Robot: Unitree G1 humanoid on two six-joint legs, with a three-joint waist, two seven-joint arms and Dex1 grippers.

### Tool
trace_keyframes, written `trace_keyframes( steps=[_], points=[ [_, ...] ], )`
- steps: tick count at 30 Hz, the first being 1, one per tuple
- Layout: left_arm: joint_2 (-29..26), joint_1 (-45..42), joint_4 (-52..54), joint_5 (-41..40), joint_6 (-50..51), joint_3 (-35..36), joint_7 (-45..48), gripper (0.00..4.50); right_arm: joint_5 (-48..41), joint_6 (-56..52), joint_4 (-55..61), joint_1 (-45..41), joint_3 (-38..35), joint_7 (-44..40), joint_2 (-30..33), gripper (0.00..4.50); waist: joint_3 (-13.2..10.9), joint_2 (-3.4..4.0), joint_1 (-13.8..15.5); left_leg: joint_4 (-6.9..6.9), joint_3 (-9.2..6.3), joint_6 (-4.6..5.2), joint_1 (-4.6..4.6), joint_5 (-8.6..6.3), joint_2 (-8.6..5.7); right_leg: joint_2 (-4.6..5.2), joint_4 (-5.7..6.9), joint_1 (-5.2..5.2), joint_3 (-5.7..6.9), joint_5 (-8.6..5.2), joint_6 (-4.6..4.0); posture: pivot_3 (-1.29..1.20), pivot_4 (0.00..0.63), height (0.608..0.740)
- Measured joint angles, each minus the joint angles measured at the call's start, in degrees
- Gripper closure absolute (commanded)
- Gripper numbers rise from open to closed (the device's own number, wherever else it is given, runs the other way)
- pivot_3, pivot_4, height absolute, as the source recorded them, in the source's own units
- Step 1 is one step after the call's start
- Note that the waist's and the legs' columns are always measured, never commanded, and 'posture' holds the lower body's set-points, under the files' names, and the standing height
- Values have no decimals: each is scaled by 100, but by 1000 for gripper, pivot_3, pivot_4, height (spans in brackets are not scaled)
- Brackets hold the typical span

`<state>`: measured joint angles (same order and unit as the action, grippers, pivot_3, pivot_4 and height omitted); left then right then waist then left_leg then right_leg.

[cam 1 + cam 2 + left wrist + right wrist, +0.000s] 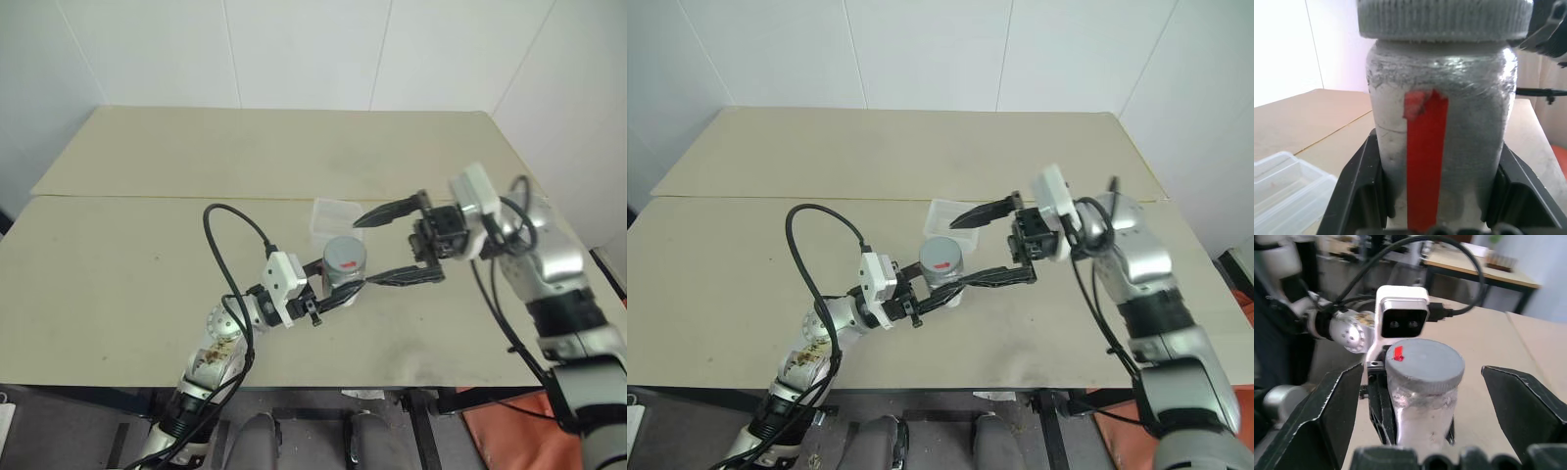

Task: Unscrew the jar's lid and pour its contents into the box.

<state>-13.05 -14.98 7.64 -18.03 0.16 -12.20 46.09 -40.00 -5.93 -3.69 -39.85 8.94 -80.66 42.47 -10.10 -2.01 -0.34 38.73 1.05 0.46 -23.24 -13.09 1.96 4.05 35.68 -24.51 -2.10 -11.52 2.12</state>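
Left gripper [338,292] is clamped on the jar [345,264], holding it upright above the table [127,274], near centre. The lid [1426,363] is on the jar. Right gripper [377,247] stands wide open, its fingers [387,211] either side of the lid, holding nothing. The box [334,217] sits on the table just beyond the jar.

From the head pair we look forward and down over the bench [118,264], both eyes sharing the same scene, slightly offset. Our left wrist view sits very close on the jar [1440,142], looking along its fingers [1359,191]. Our right wrist view looks level across the lid [1425,364] towards the left wrist's camera [1402,318].
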Motion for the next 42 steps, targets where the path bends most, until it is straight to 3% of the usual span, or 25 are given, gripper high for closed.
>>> trace_keyframes(
  steps=[4, 10, 15, 22, 32, 35, 38, 42],
  points=[
    [13, -66, -270, 59, -145, 101, -49, 2500, 288, -473, 1432, 861, -537, 1449, -67, 25, 0, 0, -37, 1, 4, 0, 6, 0, 3, -5, 8, -1, -6, -16, 27, 0, 150, 740],
    [250, -323, -688, 225, -521, 139, -224, 2500, 938, -1941, 3601, 1654, -416, 4890, -1518, 25, 1, 0, -32, 7, 0, -1, 5, 1, 9, -18, 19, -9, -13, -19, 33, 0, 150, 740],
    [320, -408, -1007, 355, -696, 233, -391, 2500, 1717, -2652, 4275, 1897, 76, 6187, -1894, 25, 1, 1, -33, 8, 4, -1, 1, 1, 3, -12, 10, -9, -17, -18, 34, 0, 150, 740],
    [387, -523, -1093, 441, -786, 240, -426, 2500, 2329, -2853, 4370, 1914, 421, 6446, -1939, 25, 1, 1, -36, 4, 3, 0, -1, 0, 4, -14, 4, -9, -16, -19, 35, 0, 150, 740],
    [368, -517, -1092, 442, -787, 241, -423, 2500, 2413, -2915, 4251, 1915, 390, 6446, -2253, 25, 1, 1, -42, 4, 1, 0, 1, 0, 8, -18, 6, -9, -15, -19, 35, 0, 150, 740],
    [365, -508, -1092, 442, -787, 241, -424, 2500, 2415, -2915, 4248, 1924, 390, 6420, -2264, 628, 1, 1, -41, 4, 2, 0, 0, 0, 7, -18, 5, -9, -15, -19, 35, 0, 150, 740],
    [363, -495, -1091, 447, -787, 241, -425, 2500, 2419, -2915, 4234, 1980, 389, 6384, -2280, 1670, 1, 1, -41, 3, 2, 0, 0, 0, 7, -18, 5, -9, -15, -19, 35, 0, 150, 740],
    [370, -487, -1092, 451, -787, 239, -426, 2500, 2452, -2914, 4229, 1985, 387, 6344, -2278, 1738, 1, 1, -42, 3, 1, 0, 0, 0, 7, -18, 5, -9, -15, -20, 35, 0, 150, 740]
  ],
)
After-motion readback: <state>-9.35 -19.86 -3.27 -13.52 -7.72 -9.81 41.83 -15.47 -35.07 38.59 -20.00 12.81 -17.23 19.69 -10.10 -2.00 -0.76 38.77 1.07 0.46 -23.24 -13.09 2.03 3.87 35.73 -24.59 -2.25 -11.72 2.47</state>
